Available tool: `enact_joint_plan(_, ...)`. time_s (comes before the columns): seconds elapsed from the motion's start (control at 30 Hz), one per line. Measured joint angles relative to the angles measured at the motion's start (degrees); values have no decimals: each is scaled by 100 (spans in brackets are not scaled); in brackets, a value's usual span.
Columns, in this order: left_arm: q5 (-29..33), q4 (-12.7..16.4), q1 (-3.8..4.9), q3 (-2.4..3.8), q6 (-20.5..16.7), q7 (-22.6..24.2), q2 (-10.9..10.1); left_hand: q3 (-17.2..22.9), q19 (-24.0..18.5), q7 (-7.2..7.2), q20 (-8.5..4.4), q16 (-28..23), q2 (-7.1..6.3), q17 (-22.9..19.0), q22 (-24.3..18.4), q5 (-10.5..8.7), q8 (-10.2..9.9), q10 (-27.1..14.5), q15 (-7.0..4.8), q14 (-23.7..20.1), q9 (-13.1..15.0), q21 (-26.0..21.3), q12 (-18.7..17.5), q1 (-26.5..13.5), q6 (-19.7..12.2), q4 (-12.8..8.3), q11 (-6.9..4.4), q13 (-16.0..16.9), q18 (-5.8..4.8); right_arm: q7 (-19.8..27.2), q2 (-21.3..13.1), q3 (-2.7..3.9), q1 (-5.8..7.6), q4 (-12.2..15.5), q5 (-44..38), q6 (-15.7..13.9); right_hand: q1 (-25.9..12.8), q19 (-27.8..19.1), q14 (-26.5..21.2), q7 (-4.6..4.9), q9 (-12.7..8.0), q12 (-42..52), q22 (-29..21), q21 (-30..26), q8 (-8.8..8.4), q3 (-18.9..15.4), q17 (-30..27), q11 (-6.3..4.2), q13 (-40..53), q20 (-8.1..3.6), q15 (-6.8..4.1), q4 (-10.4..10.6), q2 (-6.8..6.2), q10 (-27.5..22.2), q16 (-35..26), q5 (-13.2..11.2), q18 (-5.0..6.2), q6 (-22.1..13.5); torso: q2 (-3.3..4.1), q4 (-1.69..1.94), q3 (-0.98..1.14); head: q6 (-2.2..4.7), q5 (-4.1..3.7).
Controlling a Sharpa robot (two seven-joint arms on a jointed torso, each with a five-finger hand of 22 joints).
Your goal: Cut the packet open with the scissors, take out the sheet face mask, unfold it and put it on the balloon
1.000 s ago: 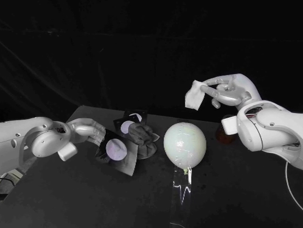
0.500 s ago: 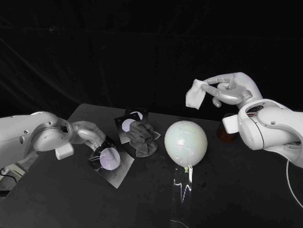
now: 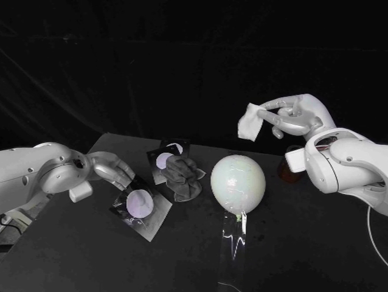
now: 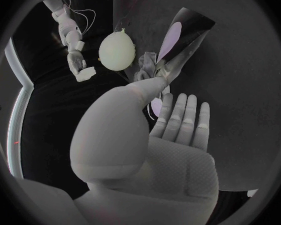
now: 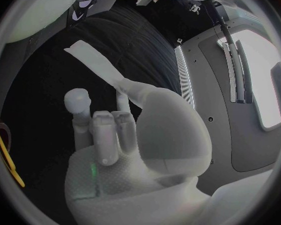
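Note:
My left hand [image 3: 110,170] [image 4: 172,130] is low over the table's left side and is letting go of the dark packet [image 3: 142,205] [image 4: 181,35] at its upper corner. The packet has a pale round print and lies nearly flat on the table. The pale balloon [image 3: 238,182] [image 4: 117,52] [image 5: 34,7] stands upright at the middle. My right hand [image 3: 292,117] [image 5: 115,130] is raised above and behind the balloon, pinching the folded white sheet mask [image 3: 249,126] [image 5: 93,60], which hangs down. A reddish-brown jar shows behind my right arm.
A crumpled grey cloth [image 3: 183,179] lies between the packet and the balloon. A second dark printed packet [image 3: 170,152] stands behind it. The balloon sits on a clear stand [image 3: 235,234]. The table's left edge [image 3: 36,225] runs close under my left arm.
My left hand has lowered the packet from a raised, tilted hold down to the table surface. My right hand with the mask has stayed in place.

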Motion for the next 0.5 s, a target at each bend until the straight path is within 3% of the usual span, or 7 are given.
enact_joint_plan(0.3,-391,9,30,44,-507,610,-57,-383,170,-20,-6,408,3,56,-104,0,230,-170,6,-139,-57,-86,372,169,-101,41,6,12,1,-16,-19,-6,-2,-7,-27,28,10,0,-1,0,0,-1,3,0,0,0,1,0,2,0,1,0,-4,0,-5,-3,-1,0,1,5,-7,2,-47)
enact_joint_plan(0.5,-712,-21,55,79,-798,897,-64,-530,-397,-21,10,576,22,31,-296,22,344,-344,52,-500,-127,-579,595,354,-184,54,58,12,0,-33,-32,-12,-5,-11,-56,55,12,0,-6,0,0,-7,2,0,0,-1,5,0,4,0,6,0,-3,0,-20,-3,-3,0,1,2,-7,9,-65)
